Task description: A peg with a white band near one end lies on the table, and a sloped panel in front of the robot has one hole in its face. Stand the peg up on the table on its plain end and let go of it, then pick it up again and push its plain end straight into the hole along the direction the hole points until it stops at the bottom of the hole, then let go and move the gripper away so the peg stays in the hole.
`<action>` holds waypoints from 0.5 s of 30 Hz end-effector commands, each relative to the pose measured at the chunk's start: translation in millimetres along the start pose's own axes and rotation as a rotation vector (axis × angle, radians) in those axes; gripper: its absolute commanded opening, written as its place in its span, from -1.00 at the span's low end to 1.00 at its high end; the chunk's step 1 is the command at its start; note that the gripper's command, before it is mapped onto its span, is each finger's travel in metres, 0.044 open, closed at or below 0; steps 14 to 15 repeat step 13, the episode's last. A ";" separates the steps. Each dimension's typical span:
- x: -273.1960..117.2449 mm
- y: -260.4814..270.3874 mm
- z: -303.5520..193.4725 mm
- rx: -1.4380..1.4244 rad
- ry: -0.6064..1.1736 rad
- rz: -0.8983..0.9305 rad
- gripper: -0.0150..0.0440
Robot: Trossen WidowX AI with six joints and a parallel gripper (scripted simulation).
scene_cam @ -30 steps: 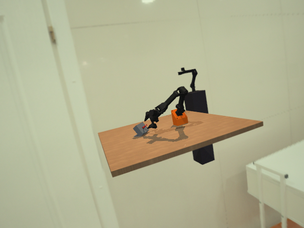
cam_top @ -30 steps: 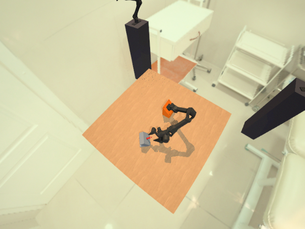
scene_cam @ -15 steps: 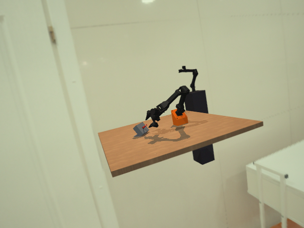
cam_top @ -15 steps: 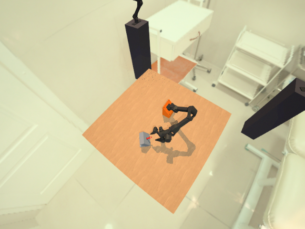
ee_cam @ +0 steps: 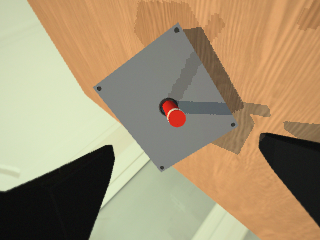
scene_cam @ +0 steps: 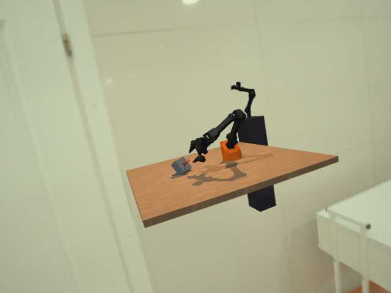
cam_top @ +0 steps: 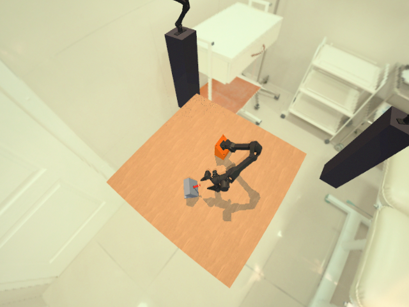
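Observation:
The red peg (cam_top: 196,186) (scene_cam: 186,162) (ee_cam: 176,118) stands in the hole (ee_cam: 162,107) of the grey sloped panel (cam_top: 187,188) (scene_cam: 178,166) (ee_cam: 132,100). Its outer end sticks out of the face, with the white band near that end, and it points out from the panel toward the arm. How deep its plain end sits is hidden. My gripper (cam_top: 205,184) (scene_cam: 191,157) (ee_cam: 185,146) is wide open and empty. It is backed off from the peg's outer end, and the fingers do not touch peg or panel.
The wooden table (cam_top: 158,148) (scene_cam: 151,195) carries the panel and the orange base (cam_top: 220,151) (scene_cam: 231,155) of my arm. Dark pillars (cam_top: 182,66) (cam_top: 366,148) with other arms stand beyond the table edges. Shadows of the arm fall on the table.

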State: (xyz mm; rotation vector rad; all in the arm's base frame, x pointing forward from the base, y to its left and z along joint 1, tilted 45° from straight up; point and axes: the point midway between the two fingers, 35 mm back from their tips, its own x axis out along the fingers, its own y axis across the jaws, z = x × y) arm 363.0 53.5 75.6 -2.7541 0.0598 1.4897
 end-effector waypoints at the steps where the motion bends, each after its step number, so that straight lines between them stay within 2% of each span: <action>1: -6.6 0.8 -1.2 0.004 0.007 0.006 1.00; 15: -20.8 -0.6 0.1 0.004 0.007 0.006 1.00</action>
